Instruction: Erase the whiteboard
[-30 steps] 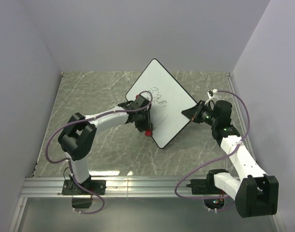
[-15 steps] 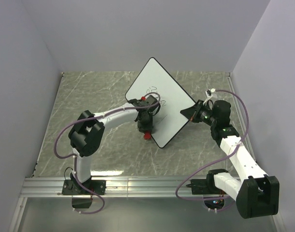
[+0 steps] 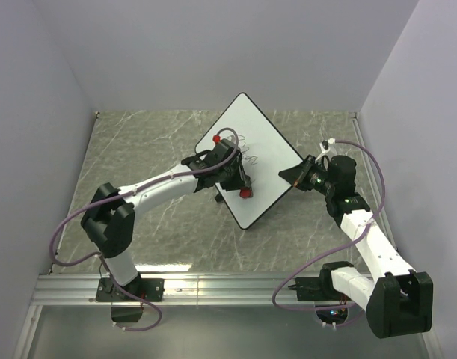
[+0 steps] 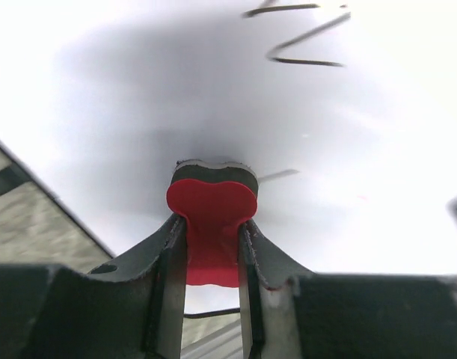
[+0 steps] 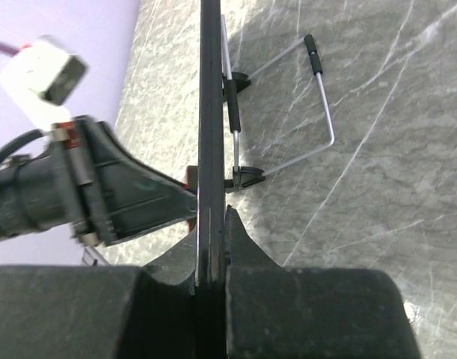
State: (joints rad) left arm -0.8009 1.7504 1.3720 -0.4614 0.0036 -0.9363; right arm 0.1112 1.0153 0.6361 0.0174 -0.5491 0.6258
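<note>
Eraser on the propped whiteboard

The board stands tilted on the marble table, right of centre toward the far side. The left gripper clamps a red eraser against its white face (black scribbles lie just beyond). The right gripper is closed on the board's right rim.
</note>
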